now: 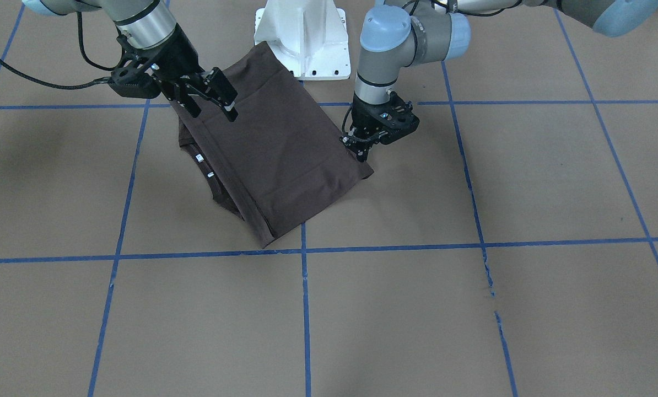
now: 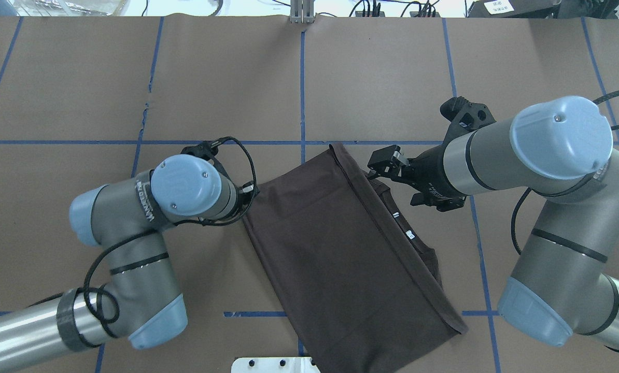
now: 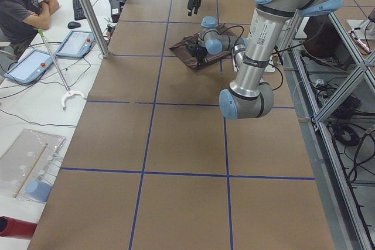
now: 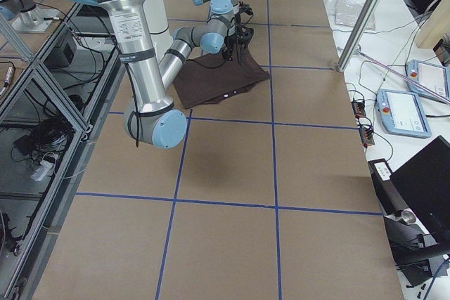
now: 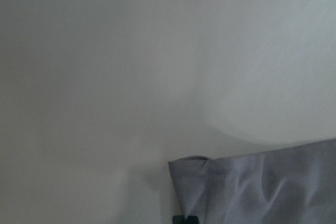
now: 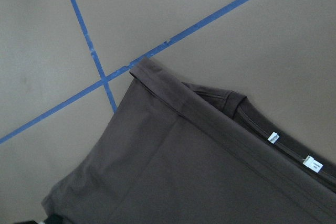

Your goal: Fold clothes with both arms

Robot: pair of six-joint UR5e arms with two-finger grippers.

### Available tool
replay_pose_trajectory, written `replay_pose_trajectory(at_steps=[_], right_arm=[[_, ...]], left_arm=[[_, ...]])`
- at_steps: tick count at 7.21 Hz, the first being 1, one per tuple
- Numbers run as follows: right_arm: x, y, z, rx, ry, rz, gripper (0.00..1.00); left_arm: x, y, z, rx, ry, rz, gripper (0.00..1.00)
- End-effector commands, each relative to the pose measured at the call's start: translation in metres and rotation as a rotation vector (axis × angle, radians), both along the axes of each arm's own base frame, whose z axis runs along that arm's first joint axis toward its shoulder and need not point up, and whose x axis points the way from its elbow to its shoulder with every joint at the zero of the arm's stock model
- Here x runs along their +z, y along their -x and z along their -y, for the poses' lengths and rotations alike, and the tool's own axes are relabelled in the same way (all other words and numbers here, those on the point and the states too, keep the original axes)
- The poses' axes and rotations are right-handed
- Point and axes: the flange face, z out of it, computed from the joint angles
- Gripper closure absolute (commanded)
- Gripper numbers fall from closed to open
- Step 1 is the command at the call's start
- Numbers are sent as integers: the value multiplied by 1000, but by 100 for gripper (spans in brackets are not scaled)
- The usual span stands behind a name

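Note:
The dark grey-brown T-shirt [image 1: 285, 160] lies folded on the brown table, just in front of the base. It also shows in the overhead view [image 2: 340, 248]. Two small white tags [image 1: 199, 158] show on the collar layer that sticks out from under the fold. My left gripper [image 1: 362, 154] is low at the shirt's side corner, shut on the cloth's edge. The left wrist view shows that corner [image 5: 262, 187] close up. In the overhead view the wrist hides this gripper. My right gripper [image 1: 210, 105] is open and empty, raised high near the opposite folded edge [image 6: 184, 171].
The white pedestal base [image 1: 301, 33] stands right behind the shirt. Blue tape lines [image 1: 305, 309] grid the brown table. In the exterior left view an operator [image 3: 23, 4] sits at a side desk with tablets [image 3: 73, 44].

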Motion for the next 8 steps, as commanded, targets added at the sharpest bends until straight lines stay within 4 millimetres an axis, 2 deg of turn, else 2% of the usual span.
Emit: replay_pose_trajectory(at_steps=[1,2,4,5,7,8], right_arm=[[5,-2,4,14,3,-12,0],[8,-2,8,23,8,-22,0],[13,-4,16,37,17,-34,0],[15,-3,18,39,18,-39,0],[20,1,21,37,20,-49,0],[21,3,23,38,20,-50,0]], left_arm=[[-9,-3,88,-31,-67,54,100],[-4,0,123,-33,-120,58,100],[-15,-21,189,-57,-216,59,100],[-4,-31,213,-57,-263,57,100],[23,-30,234,-83,-330,76,100],[30,-31,236,-85,-333,81,100]])
